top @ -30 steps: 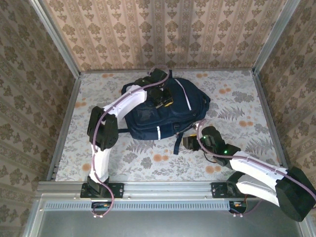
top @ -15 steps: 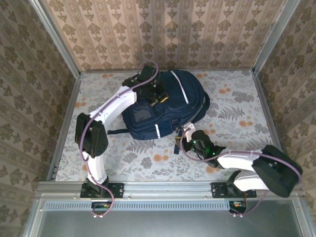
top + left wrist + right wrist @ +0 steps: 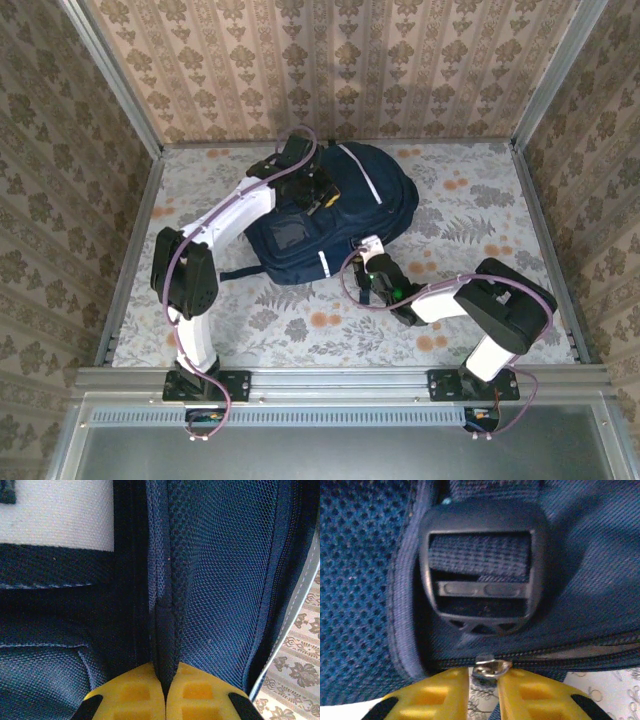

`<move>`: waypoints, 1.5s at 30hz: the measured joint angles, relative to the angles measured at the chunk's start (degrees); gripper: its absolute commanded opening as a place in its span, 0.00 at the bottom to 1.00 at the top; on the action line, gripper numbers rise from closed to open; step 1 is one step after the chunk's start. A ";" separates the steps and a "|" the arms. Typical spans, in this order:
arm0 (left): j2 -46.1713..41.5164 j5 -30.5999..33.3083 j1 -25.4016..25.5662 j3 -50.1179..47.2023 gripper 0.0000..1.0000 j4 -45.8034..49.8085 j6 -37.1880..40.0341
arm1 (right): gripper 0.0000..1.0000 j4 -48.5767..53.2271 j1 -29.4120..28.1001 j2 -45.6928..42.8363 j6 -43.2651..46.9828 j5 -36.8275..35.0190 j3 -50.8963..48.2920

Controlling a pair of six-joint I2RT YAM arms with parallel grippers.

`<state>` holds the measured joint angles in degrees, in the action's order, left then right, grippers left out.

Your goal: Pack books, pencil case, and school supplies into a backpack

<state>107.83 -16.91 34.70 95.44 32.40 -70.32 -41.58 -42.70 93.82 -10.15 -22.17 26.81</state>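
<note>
Backpack (image 3: pixel 330 215) on floral table (image 3: pixel 480 200), wallpapered walls (image 3: pixel 330 70)

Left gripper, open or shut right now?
Shut. The left gripper's yellow pads pinch a dark fold of the backpack between them, no gap showing.

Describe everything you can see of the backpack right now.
The backpack is navy woven fabric with mesh panels, thin white stripes, a pale patch and black straps. It lies on the table, toward the far side. The left gripper is shut on a mesh fold; the right gripper pinches a metal zipper pull beneath a black buckle.
</note>
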 measured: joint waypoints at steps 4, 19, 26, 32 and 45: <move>-0.02 -0.48 -0.42 -1.55 0.00 -1.49 -0.02 | 0.22 -0.46 1.27 -1.53 -0.07 -2.01 -1.16; -0.22 -1.99 -2.23 -2.16 0.00 -1.81 0.11 | 0.39 -0.70 9.05 -11.34 2.45 8.15 -7.96; -2.51 -4.92 -3.28 -4.22 0.00 -2.29 1.14 | 0.48 -10.86 7.37 -6.36 8.90 18.95 -11.19; -5.42 -7.63 -4.66 -6.19 0.00 -2.32 2.34 | 0.51 -20.46 7.21 -0.68 11.98 23.10 -14.08; -8.39 -11.08 -5.22 -10.43 0.00 -2.54 3.76 | 0.46 -31.43 7.21 7.50 14.95 23.91 -13.49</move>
<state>99.44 -27.99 29.47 85.01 29.87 -66.57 -73.01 -35.48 101.32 4.80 1.74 13.32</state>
